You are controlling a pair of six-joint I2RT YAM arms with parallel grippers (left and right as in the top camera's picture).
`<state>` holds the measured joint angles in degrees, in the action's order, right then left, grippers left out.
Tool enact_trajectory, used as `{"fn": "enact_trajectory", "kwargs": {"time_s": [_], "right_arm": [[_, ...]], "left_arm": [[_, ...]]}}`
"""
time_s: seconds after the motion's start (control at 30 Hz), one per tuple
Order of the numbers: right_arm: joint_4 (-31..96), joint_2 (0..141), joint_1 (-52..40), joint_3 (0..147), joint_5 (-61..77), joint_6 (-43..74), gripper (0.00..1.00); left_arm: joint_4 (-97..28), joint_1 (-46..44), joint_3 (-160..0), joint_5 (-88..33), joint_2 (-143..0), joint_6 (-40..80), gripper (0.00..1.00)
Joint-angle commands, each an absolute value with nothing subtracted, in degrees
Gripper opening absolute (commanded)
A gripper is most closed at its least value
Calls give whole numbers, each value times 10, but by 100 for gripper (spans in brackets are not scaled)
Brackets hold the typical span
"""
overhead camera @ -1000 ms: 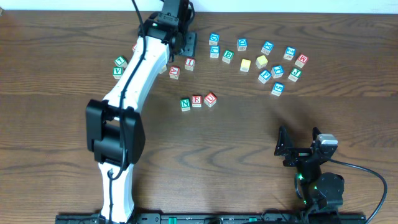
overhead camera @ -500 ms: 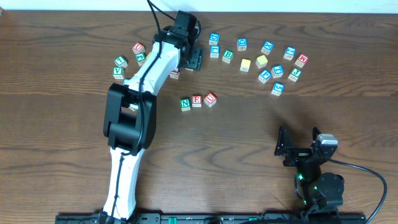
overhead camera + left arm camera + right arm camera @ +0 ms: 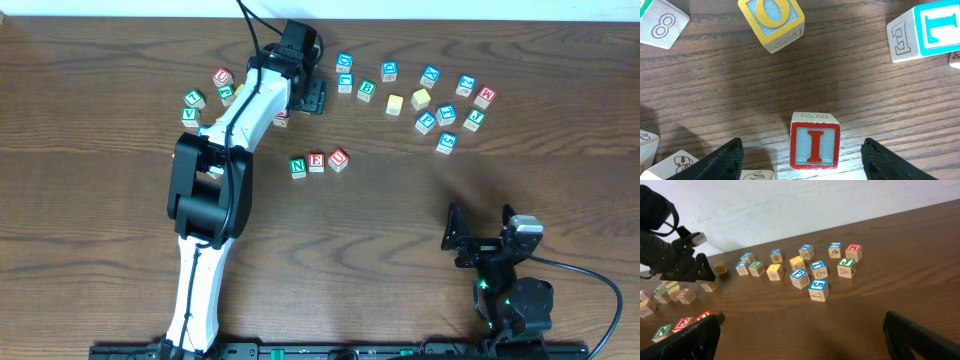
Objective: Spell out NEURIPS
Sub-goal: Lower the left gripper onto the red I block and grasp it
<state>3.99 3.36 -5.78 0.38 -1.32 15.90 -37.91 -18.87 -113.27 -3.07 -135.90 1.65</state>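
Three cubes of the word stand in a row near the middle of the table (image 3: pixel 90 250) in the overhead view: the green N cube (image 3: pixel 298 167), the red E cube (image 3: pixel 316 162) and the red U cube (image 3: pixel 338 158), each one just beside the next. The left arm (image 3: pixel 235 115) reaches across to the far side of the table, and the left gripper (image 3: pixel 305 97) is there, between a small group of cubes on the left and a longer scatter of cubes on the right. The I cube is hidden under it in this view. The right gripper (image 3: pixel 478 232) is at the near right corner, well apart from all cubes.

From the left wrist, the red-framed I cube (image 3: pixel 815 141) stands upright on the wood between the two black fingertips (image 3: pixel 715 162). The jaws are wide and neither finger touches the cube; a clear strip of table shows on each side of it. Farther off are a yellow O cube (image 3: pixel 772 20) and a cyan-framed cube (image 3: pixel 930 27).

From the right wrist, the right gripper's own fingers (image 3: pixel 685 340) are at the two lower corners of the picture, spread wide with only bare table between them. The blue P cube (image 3: pixel 800 276) stands in the scatter ahead, near a red M cube (image 3: pixel 853 251).
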Motion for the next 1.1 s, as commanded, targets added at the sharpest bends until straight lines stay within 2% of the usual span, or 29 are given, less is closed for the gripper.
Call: {"fn": "enact_trajectory", "kwargs": {"time_s": [0.0, 0.07, 0.27, 0.57, 0.67, 1.07], "right_arm": [[41, 33, -52, 3, -16, 156, 99], [41, 33, -52, 3, -16, 156, 99], [41, 33, -52, 3, -16, 156, 99], [41, 33, -52, 3, -16, 156, 99], [41, 33, -52, 3, -16, 156, 99], [41, 33, -52, 3, -16, 156, 99]], "left_arm": [[-374, -188, -1125, -28, -1374, 15, 71], [-362, -188, -1114, -28, -1374, 15, 69], [-346, -188, -1102, -28, -1374, 15, 53], [-342, -188, -1102, -28, -1374, 15, 44], [-342, -188, -1102, -28, -1374, 15, 38], [-342, -189, -1102, -28, -1374, 16, 34]]}}
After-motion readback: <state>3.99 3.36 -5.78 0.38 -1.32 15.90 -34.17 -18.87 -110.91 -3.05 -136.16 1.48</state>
